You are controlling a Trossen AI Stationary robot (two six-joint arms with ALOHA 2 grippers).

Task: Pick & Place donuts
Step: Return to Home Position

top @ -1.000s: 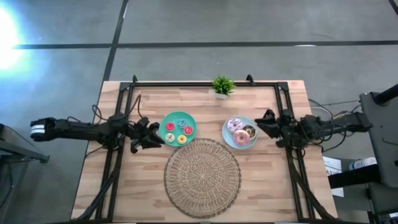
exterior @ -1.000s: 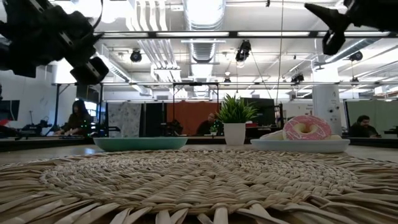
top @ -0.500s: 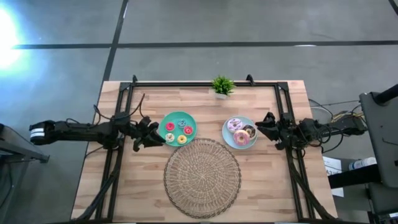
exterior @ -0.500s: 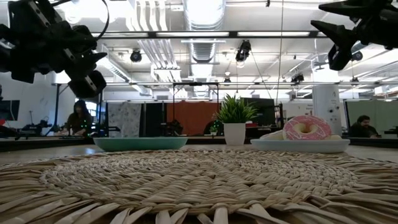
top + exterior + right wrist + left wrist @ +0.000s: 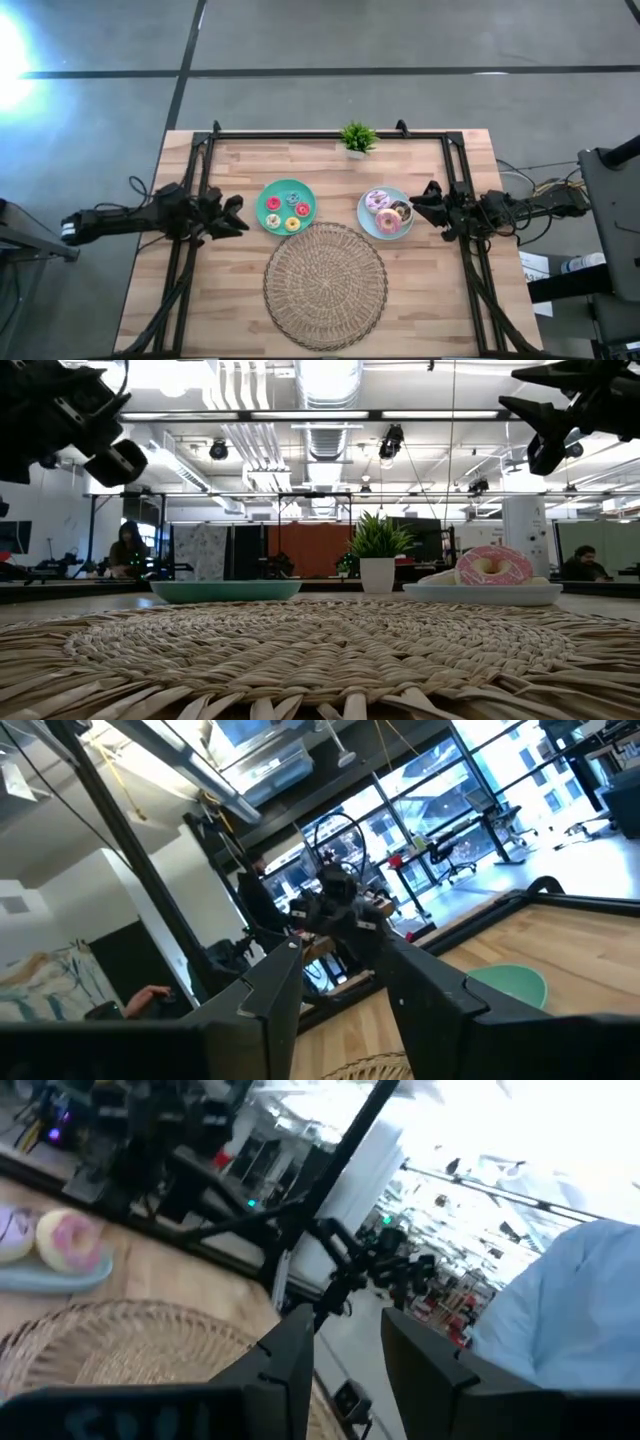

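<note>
Several tiny red, yellow, white and blue donuts (image 5: 289, 211) lie on the teal plate (image 5: 268, 192). One pink-frosted donut, one white donut with purple drizzle and one dark chocolate donut (image 5: 387, 211) lie on the light-blue plate (image 5: 366, 225); one pink donut (image 5: 492, 567) shows in the low view. My left gripper (image 5: 233, 216) hovers open just left of the teal plate, raised above the table (image 5: 100, 455). My right gripper (image 5: 424, 201) hovers open just right of the light-blue plate, also raised (image 5: 541, 430). Nothing is between either pair of fingers (image 5: 345, 1350) (image 5: 340, 982).
A big round woven wicker mat (image 5: 325, 283) lies on the near half of the wooden table (image 5: 240, 310), below both plates. A small potted plant (image 5: 357, 138) stands at the far edge. Black frame rails (image 5: 198, 170) run along the left and right sides.
My left gripper has drawn back toward the table's left edge, away from the teal plate. My right gripper has tipped down slightly beside the light-blue plate. The donuts and plates have stayed where they were.
</note>
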